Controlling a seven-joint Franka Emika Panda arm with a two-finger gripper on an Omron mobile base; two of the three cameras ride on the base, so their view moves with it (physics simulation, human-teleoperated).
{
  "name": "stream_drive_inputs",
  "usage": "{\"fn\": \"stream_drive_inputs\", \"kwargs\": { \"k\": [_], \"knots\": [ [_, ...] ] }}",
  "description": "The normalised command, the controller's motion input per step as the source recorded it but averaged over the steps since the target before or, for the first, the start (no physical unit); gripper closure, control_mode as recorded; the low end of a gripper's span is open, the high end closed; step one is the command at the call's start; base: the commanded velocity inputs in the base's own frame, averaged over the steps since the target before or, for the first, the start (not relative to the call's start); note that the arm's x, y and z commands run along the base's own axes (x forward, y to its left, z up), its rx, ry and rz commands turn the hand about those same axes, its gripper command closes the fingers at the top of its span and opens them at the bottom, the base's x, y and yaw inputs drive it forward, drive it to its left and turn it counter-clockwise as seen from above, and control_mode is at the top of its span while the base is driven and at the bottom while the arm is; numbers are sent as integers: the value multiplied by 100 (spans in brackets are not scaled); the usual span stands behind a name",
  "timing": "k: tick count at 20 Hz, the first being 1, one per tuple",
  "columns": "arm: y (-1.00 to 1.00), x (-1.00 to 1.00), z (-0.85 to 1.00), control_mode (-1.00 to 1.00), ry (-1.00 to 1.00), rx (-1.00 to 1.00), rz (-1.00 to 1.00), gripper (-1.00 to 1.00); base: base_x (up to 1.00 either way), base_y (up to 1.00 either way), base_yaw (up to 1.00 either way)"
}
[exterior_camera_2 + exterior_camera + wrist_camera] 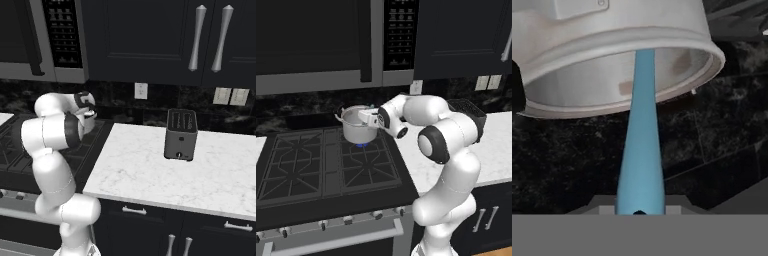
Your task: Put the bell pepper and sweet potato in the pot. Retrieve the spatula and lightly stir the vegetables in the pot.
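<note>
The steel pot [357,128] stands on the back right burner of the stove. My gripper [368,118] is level with the pot's rim on its right side and is shut on the spatula. In the hand view the teal spatula [641,150] runs from my gripper [639,211] straight into the mouth of the pot [612,40], and its far end is hidden inside. Faint reddish and orange patches show on the pot's inner wall. The bell pepper and sweet potato themselves are hidden.
A blue flame [361,145] burns under the pot on the black gas stove [321,165]. A microwave [331,40] hangs above. The black toaster [180,134] stands on the white marble counter [150,180] to the right.
</note>
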Motion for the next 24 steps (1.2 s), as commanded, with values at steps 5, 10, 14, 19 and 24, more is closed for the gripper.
{"fn": "stream_drive_inputs", "kwargs": {
  "k": [5, 10, 14, 19, 24],
  "knots": [
    [4, 46, -89, -100, 6, -12, -3, 100, 0, 0, 0],
    [7, 26, -79, -100, -22, -12, 0, 100, 0, 0, 0],
    [11, 26, -7, -100, -33, -3, -1, 100, 0, 0, 0],
    [16, 25, 0, -100, -29, 0, -1, 100, 0, 0, 0],
    [3, -8, 5, -100, -3, 0, 0, 100, 0, 0, 0]
  ]
}}
